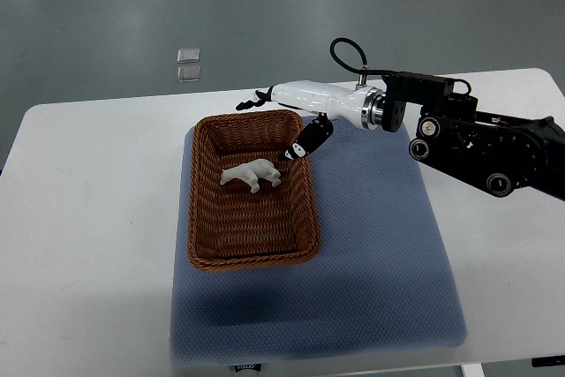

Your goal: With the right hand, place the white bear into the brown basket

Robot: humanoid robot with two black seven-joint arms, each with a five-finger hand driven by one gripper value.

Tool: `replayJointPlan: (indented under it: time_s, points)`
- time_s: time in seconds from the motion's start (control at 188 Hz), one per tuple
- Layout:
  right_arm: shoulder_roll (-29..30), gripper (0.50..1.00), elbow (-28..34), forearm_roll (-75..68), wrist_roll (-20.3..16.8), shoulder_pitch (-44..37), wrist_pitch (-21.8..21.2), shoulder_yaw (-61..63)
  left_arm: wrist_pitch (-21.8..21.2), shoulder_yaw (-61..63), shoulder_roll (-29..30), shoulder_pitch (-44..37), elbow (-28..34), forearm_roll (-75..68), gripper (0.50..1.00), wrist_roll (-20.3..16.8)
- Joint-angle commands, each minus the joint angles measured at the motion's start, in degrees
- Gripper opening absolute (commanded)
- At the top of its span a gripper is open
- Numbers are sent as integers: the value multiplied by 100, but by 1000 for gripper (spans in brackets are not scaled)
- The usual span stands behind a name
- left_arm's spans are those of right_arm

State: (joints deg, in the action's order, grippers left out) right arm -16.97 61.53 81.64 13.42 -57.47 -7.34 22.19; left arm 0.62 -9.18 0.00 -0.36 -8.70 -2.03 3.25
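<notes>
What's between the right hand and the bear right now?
In the top view, nothing: only bare basket weave separates the open right hand from the bear, lying inside just below the thumb.

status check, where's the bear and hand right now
Right hand open over brown basket far rim. White bear lying inside basket, released. Nothing in the way.

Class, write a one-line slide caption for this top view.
White bear lies inside the brown basket; right robot hand open above its far rim.

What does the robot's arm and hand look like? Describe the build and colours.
The right hand has a glossy white shell with black fingers. A silver metal wrist ring joins it to a black, blocky arm with round joint caps. A black cable loops above the wrist.
</notes>
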Motion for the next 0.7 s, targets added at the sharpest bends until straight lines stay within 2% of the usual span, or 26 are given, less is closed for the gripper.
replayJointPlan:
  time_s: [0.0, 0.154, 0.271, 0.468, 0.697]
  points:
    - [-87, 885, -115, -34, -6, 280, 31, 435, 0, -4, 0, 1, 0, 1, 1000, 0]
    - [-113, 887, -405, -623, -6, 798, 93, 1367, 0, -5, 0, 1, 0, -8, 1000, 0]
    - [-113, 887, -660, -1562, -15, 1194, 312, 1895, 0, 4, 0, 1, 0, -8, 1000, 0]
    - [-113, 893, -1169, -3487, -23, 1405, 734, 2018, 0, -5, 0, 1, 0, 1, 1000, 0]
    - [-8, 893, -1591, -5246, -23, 1519, 857, 2027, 0, 4, 0, 1, 0, 1, 1000, 0]
